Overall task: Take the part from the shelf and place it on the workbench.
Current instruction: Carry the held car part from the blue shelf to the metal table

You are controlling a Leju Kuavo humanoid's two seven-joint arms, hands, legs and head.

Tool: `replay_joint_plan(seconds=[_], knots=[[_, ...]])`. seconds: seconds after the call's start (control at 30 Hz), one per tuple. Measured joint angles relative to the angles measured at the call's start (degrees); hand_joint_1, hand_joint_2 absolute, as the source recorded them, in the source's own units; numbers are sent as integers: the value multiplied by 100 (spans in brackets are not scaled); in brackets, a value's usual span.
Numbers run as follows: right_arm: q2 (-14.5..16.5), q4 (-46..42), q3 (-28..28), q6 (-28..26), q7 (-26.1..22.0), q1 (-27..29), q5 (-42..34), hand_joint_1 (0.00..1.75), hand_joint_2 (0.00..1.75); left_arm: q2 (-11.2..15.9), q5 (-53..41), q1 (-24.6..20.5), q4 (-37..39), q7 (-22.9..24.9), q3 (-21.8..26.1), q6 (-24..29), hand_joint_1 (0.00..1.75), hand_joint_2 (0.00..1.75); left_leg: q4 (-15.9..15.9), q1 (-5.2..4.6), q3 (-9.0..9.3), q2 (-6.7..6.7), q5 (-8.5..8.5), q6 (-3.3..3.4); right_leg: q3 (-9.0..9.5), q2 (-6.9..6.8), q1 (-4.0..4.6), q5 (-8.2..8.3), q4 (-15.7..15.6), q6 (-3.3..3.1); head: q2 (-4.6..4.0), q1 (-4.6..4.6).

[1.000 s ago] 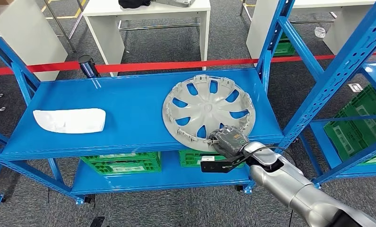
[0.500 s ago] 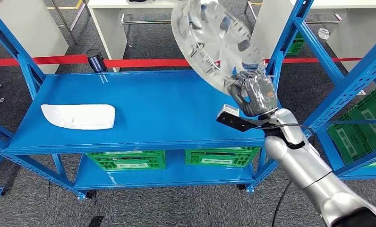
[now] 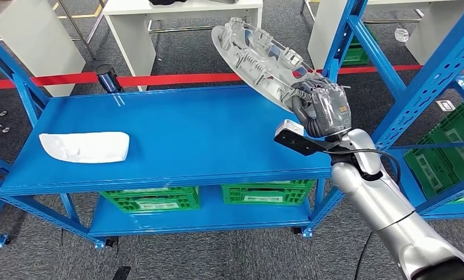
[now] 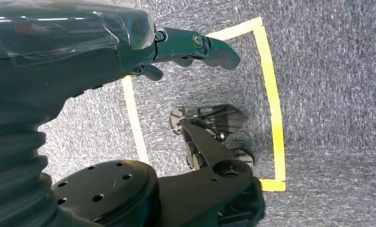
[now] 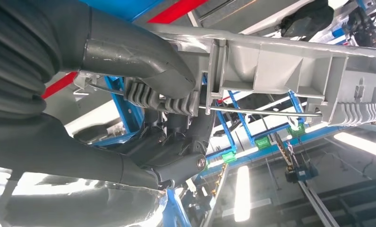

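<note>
Hubcap [image 3: 254,55] raised off shelf [image 3: 177,125]; right robot hand [image 3: 323,111] grips rim.

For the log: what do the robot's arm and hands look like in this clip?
The right arm is smooth silver metal with a black cable looping near the wrist and a black bracket. The right robot hand is dark grey under a clear plastic cover. The left robot hand has black fingers and a ribbed cover.

- Wheel cover [image 3: 250,49]: pale silver-grey, its ribbed back showing, held by the right robot hand [image 3: 323,111], which is dark grey under a clear wrap.
- Shelf [image 3: 177,134] below that robot hand: bright blue (frame too).
- Part [image 3: 85,146] far to the robot hand's left: white.
- Crates [image 3: 269,191] beneath: green.
- Barrier tape [image 3: 160,79]: red.
- Floor [image 4: 328,94]: speckled grey carpet, yellow tape lines.
</note>
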Motion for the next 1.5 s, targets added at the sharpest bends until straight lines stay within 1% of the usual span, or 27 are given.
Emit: replay_joint_plan(seconds=[0.07,0.13,0.23,0.27,0.3,0.4,0.43,0.47,0.5,0.53,0.57,0.63,0.7,0.77,0.83,0.87,0.93,0.97,1.0,1.1,1.17,1.27,1.3,1.4,1.43,1.47,1.5], knots=[[2,-23,-4,0,-1,-8,0,175,175,17,0,-3,0,1,5,0,0,175,-793,-42,382,4,329,117,6,6,22,-1,-5,1,0,7],[-1,-34,-8,-9,-9,-13,1,175,175,34,0,-6,0,5,15,3,0,175,-1123,-88,556,17,386,188,-11,3,23,5,-12,13,0,11],[-9,-82,-53,-107,-59,-10,-20,175,175,40,0,-7,-1,21,32,26,0,175,-1228,-94,600,30,430,215,-37,-4,30,4,-12,62,0,13],[-18,-132,-99,-157,-90,-15,-52,175,175,37,0,-13,-1,34,38,54,0,175,-1284,-81,623,33,463,231,-85,-7,35,-55,81,67,0,17],[-27,-201,-159,-209,-125,-20,-99,175,175,30,1,-19,-1,56,45,94,0,175,-1339,-67,644,36,497,248,-181,-9,38,-166,285,60,0,21],[-32,-488,-383,-315,-253,2,-341,175,175,1,32,-16,0,167,76,236,0,175,-1365,-51,647,27,520,268,-651,-12,19,-595,1343,41,0,27],[-20,-609,-463,-310,-309,33,-493,175,175,-11,43,-9,1,197,86,258,0,175,-1360,-44,649,21,515,263,-738,-13,5,-637,1539,74,0,27],[1,-745,-546,-251,-373,72,-730,175,175,-22,45,-3,3,215,91,263,0,175,-1350,-33,652,13,507,252,-726,-15,-16,-588,1516,132,0,28],[34,-891,-631,-134,-439,120,-1075,175,175,-33,47,0,7,225,95,261,0,175,-1331,-17,655,5,493,231,-605,-19,-46,-460,1266,206,0,28],[84,-1047,-723,66,-499,179,-1564,175,175,-43,58,1,14,230,98,268,0,175,-1298,-3,653,-3,469,195,-413,-32,-83,-300,871,283,0,31],[149,-1218,-827,417,-531,263,-2272,175,175,-45,76,1,29,233,107,295,0,175,-1247,0,637,-12,436,148,-221,-34,-101,-186,502,326,0,34],[321,-1605,-1133,1627,-470,593,-4354,175,175,-46,102,20,56,233,124,391,0,175,-1163,-2,606,-27,384,69,-9,-25,-107,-101,106,292,0,32],[463,-1984,-1503,3251,-366,1123,-7011,175,175,-39,65,68,77,231,121,446,0,175,-1140,14,592,-43,368,40,3,-8,-88,-120,92,194,0,28],[556,-2258,-1772,4414,-348,1609,-9383,175,175,-15,9,104,99,237,102,431,0,175,-1034,39,530,-38,278,3,11,-10,-95,-125,95,145,0,21],[632,-2430,-1918,4947,-316,1921,-10827,175,175,12,-15,104,112,252,80,409,0,175,-539,51,298,-8,5,-45,23,-11,-102,-133,93,101,0,5],[666,-2489,-1958,5103,-282,2024,-11093,175,175,22,-17,102,115,260,69,400,0,175,-147,53,116,4,-166,-58,28,-9,-95,-138,94,84,0,-1],[743,-2577,-2002,5383,-193,2154,-10815,175,175,36,-17,101,117,274,50,383,0,175,499,52,-211,13,-366,-59,38,10,-73,-147,95,61,0,-3],[784,-2611,-2015,5492,-148,2193,-10439,175,175,40,-17,100,118,278,41,376,0,175,576,49,-265,13,-336,-41,48,24,-58,-151,94,55,0,-3],[821,-2647,-2026,5604,-107,2220,-10092,175,175,45,-20,97,118,279,31,372,0,175,416,37,-202,12,-205,-5,62,42,-40,-155,93,49,0,-3],[911,-2770,-2072,5997,7,2251,-9799,175,175,87,-45,77,121,278,-9,370,0,175,-731,-66,362,14,285,216,104,74,-2,-163,79,40,0,2],[950,-2823,-2091,6290,95,2287,-9854,175,175,127,-63,56,126,281,-34,374,0,175,-1076,-137,541,33,338,309,107,70,-16,-164,68,48,0,4],[1017,-2920,-2087,6615,198,2378,-9864,175,175,148,-49,55,128,297,-44,384,0,175,-1227,-135,629,46,400,304,103,49,-6,-175,67,97,0,5],[1028,-2956,-2086,6703,224,2397,-9834,175,175,147,-36,60,127,299,-45,387,0,175,-1302,-116,677,48,444,302,57,41,5,-240,171,102,0,12],[1027,-3005,-2064,6925,283,2484,-9707,175,175,132,1,74,125,292,-53,382,0,175,-1391,-90,718,47,508,308,-365,25,-2,-661,1086,76,0,37],[1032,-3018,-2048,6986,289,2521,-9685,175,175,131,10,84,125,286,-58,375,0,175,-1383,-92,708,45,507,306,-507,24,-12,-760,1383,90,0,38],[1040,-3035,-2030,7042,285,2549,-9678,175,175,128,20,97,125,281,-63,363,0,175,-1372,-92,700,43,503,302,-569,21,-23,-780,1512,123,0,38],[1049,-3060,-2015,7097,276,2561,-9677,175,175,125,28,109,124,277,-68,342,0,175,-1355,-90,695,41,497,293,-522,18,-34,-712,1423,173,0,38]])
